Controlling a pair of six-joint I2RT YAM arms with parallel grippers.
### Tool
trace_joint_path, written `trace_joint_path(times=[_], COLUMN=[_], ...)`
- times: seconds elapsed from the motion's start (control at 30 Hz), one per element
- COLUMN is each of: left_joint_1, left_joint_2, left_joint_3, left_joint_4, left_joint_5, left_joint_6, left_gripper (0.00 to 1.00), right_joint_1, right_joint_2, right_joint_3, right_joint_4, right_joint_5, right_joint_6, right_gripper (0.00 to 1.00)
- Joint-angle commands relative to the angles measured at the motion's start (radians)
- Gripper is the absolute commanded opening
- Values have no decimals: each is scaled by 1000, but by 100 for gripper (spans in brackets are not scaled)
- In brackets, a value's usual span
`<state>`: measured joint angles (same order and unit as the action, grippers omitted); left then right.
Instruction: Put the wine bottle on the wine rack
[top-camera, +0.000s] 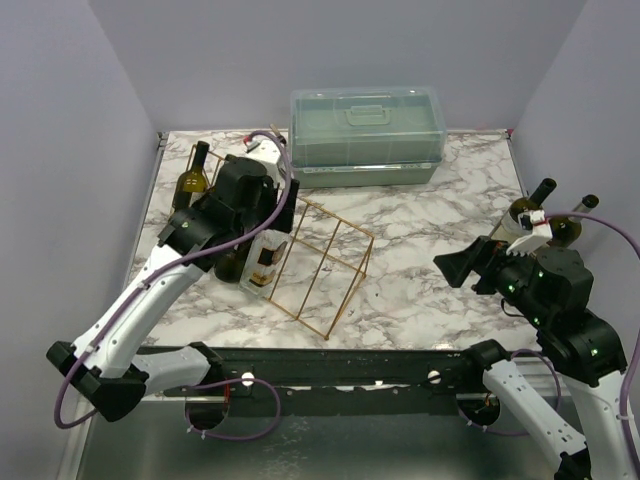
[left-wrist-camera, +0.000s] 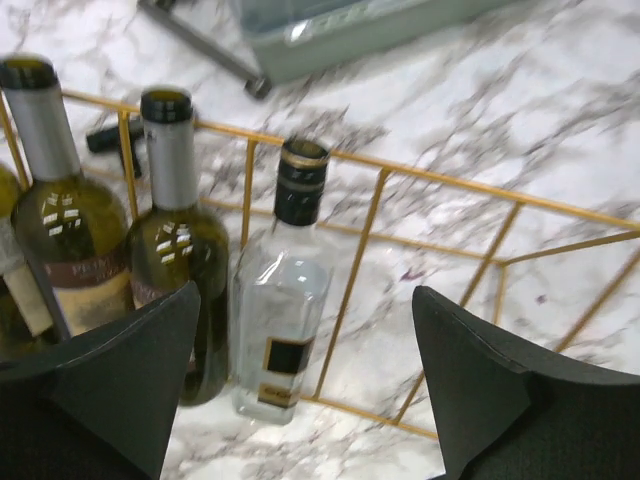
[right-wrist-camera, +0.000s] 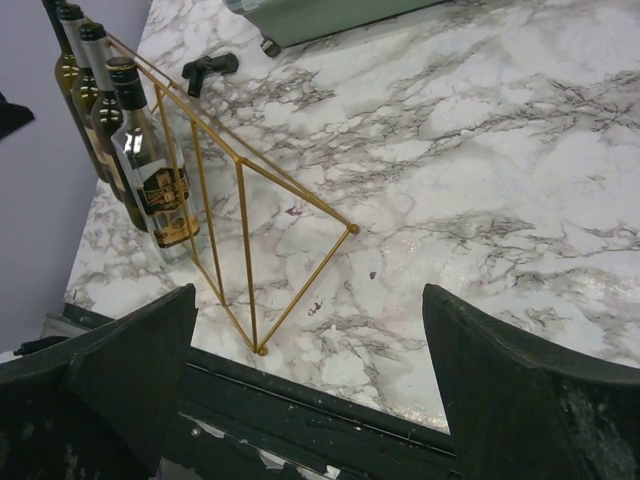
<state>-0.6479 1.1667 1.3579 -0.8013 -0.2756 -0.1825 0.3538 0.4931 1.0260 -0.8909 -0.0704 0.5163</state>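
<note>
The gold wire wine rack (top-camera: 330, 262) lies left of centre on the marble table. Four bottles rest in its left slots, necks pointing away: three green wine bottles and a clear bottle (left-wrist-camera: 280, 300) with a black cap. My left gripper (left-wrist-camera: 300, 395) hovers open just above the clear bottle, touching nothing. In the top view it (top-camera: 262, 212) covers most of these bottles. My right gripper (top-camera: 460, 268) stands open and empty at the right, facing the rack (right-wrist-camera: 240, 200). Two more wine bottles (top-camera: 528, 208) lie behind the right arm.
A translucent green lidded box (top-camera: 366, 135) stands at the back centre. A small black object (right-wrist-camera: 210, 66) lies on the marble beyond the rack. Purple walls close in both sides. The table's dark front rail (right-wrist-camera: 330, 405) runs along the near edge.
</note>
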Motion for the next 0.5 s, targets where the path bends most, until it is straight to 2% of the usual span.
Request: trace_joint_path(times=[0.0,0.27,0.47], left_joint_1=[5,5,7], left_joint_2=[-40,-63,-122], left_joint_3=[83,-14,-249], left_joint_4=[115,553,776], left_joint_5=[128,274,255], left_joint_6=[-1,29,96], left_gripper=[89,92,92], right_joint_1=[4,5,4], right_joint_2=[13,46,68], right_joint_3=[-16,-36,-31], right_joint_4=[28,27,0], right_joint_5=[-44,-35,14], right_joint_6=[34,40,24], right_gripper=[97,96,96])
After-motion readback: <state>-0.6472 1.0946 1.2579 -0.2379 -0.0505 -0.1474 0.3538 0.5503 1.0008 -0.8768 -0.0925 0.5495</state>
